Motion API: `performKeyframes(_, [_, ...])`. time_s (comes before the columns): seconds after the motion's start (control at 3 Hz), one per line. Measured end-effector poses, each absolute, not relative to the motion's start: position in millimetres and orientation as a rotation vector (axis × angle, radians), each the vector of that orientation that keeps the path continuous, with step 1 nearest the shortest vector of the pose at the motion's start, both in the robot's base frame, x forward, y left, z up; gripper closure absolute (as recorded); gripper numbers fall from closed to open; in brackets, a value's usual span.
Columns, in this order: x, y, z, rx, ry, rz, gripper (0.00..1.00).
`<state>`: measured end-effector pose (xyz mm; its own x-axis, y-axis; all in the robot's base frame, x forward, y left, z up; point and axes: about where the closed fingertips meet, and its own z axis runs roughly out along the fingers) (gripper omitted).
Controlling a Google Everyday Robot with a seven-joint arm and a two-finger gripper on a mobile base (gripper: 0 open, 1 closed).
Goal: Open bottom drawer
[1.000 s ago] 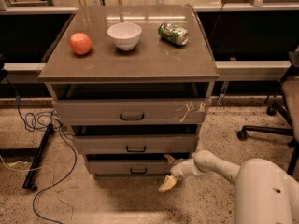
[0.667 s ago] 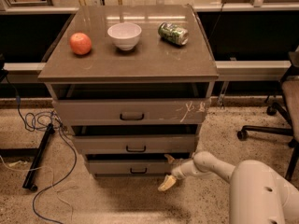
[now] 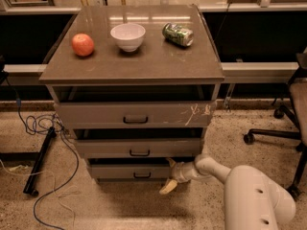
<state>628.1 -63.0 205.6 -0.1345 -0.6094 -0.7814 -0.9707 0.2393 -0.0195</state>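
Three grey-brown drawers sit under the tabletop (image 3: 144,66), and the one I must open is the bottom drawer (image 3: 115,171), the narrowest and lowest of them, just above the floor. As far as I can see, its front is not pulled out, so I judge that the opening itself has not begun. My hand (image 3: 169,175) is low down at the right end of this drawer's front, and my arm reaches in from the right. The fingers (image 3: 168,187) are spread apart, one pointing up toward the dark gap over the drawer and the other down toward the floor, and nothing is held between them. The small dark handle (image 3: 142,175) at the centre of the front is to the left of my hand, near but not touched. So the approach looks almost done, but the grip is not made. What is left, in my judgement, is to bring the hand onto the handle, close on it and pull the drawer outward. On the tabletop an apple (image 3: 83,44), a white bowl (image 3: 127,36) and a lying can (image 3: 178,34) are not part of this job.
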Motion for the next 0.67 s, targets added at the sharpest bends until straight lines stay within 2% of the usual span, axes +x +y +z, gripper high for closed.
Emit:
performKeyframes(0.33, [636.1, -56.1, 198.3, -1.448, 1.835, 0.664, 0.0])
performKeyframes(0.67, [636.6, -55.6, 198.0, -1.448, 1.835, 0.664, 0.17])
